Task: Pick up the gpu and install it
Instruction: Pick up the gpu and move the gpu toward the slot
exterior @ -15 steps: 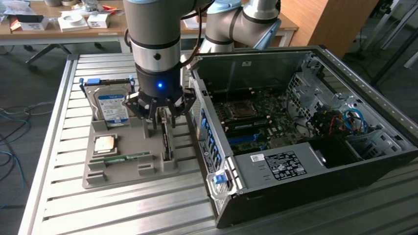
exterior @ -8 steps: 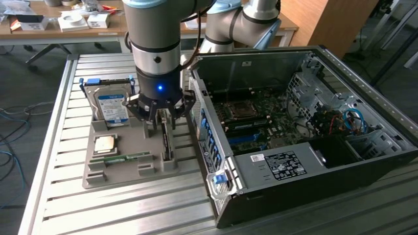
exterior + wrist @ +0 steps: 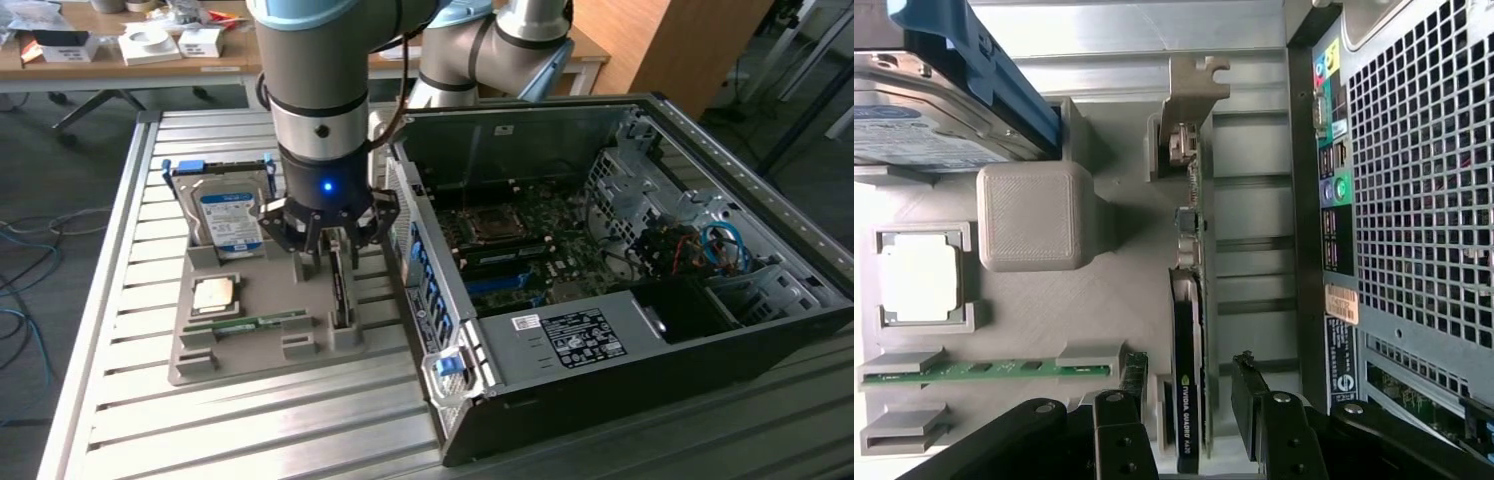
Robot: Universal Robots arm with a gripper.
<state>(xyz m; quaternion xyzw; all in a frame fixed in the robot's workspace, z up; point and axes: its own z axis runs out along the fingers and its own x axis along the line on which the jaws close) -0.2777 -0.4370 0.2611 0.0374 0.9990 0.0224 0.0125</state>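
Handling is judged delicate: the gpu [image 3: 1188, 300], thin, stiff, light and fragile, is stood on edge at the grey tray's [image 3: 283, 300] side nearest the computer case [image 3: 667, 420]. It is straddled, unclamped, by the spread gripper [image 3: 1180, 388]; its flat faces should be pinched.

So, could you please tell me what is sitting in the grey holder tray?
A hard drive, a processor chip, a green memory stick and the gpu on edge, with the open tool straddling it. Its lower edge is hidden in the slot.
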